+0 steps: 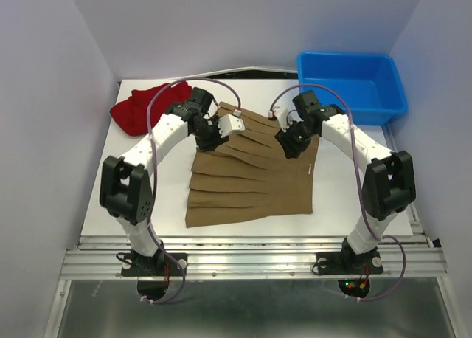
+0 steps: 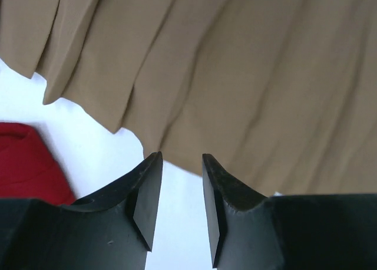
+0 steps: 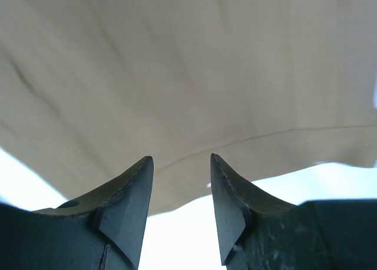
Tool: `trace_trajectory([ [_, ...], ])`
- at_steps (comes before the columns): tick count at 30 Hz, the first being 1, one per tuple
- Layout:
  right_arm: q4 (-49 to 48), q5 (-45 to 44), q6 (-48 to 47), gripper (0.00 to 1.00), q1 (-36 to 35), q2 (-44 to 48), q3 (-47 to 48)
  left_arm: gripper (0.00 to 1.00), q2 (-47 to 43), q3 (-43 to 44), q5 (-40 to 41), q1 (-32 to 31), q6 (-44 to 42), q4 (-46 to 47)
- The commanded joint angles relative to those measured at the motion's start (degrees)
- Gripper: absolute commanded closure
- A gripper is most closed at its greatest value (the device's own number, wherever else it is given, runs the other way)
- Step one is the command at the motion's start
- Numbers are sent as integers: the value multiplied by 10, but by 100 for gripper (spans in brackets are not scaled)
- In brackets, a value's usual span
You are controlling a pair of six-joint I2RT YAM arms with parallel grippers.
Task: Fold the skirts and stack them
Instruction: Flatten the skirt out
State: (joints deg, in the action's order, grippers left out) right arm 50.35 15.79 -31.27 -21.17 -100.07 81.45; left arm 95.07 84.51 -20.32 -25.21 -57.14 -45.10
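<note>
The tan-brown skirt [image 1: 254, 172] lies spread flat on the white table, pleat creases running across it. My left gripper [image 1: 209, 141] is open and empty, well above the skirt's far left edge; the left wrist view shows the tan-brown skirt [image 2: 235, 75] just past the fingertips. My right gripper [image 1: 288, 147] is open and empty over the skirt's far right edge; the right wrist view shows the tan-brown skirt's [image 3: 177, 75] hem beyond the tips. The deep red skirt [image 1: 145, 108] lies bunched at the table's far left and also shows in the left wrist view [image 2: 26, 164].
A blue plastic bin [image 1: 383, 102] stands at the far right corner of the table [image 1: 133, 198]. White walls close in the left, right and back sides. A metal rail [image 1: 251, 260] runs along the near edge.
</note>
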Motion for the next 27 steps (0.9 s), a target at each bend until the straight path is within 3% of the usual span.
trace_trajectory([
  [1, -51, 21, 41, 51, 28, -8, 43, 56, 91, 14, -4, 23, 96, 88],
  [7, -89, 17, 52, 57, 39, -122, 76, 59, 174, 24, 7, 23, 137, 135],
  [8, -89, 35, 51, 58, 39, -136, 85, 65, 179, 4, 7, 23, 134, 134],
  [14, -61, 66, 43, 62, 28, -234, 141, 73, 123, -160, 8, 22, 95, 131],
  [20, -51, 68, -8, 62, -6, -259, 128, 77, 43, -275, -17, 16, 66, 100],
  [23, -41, 84, -30, 63, -34, -233, 78, 76, 15, -272, -31, 16, 54, 71],
  [27, -22, 108, -22, 62, -40, -177, 59, 64, 4, -183, -73, 47, 33, 28],
])
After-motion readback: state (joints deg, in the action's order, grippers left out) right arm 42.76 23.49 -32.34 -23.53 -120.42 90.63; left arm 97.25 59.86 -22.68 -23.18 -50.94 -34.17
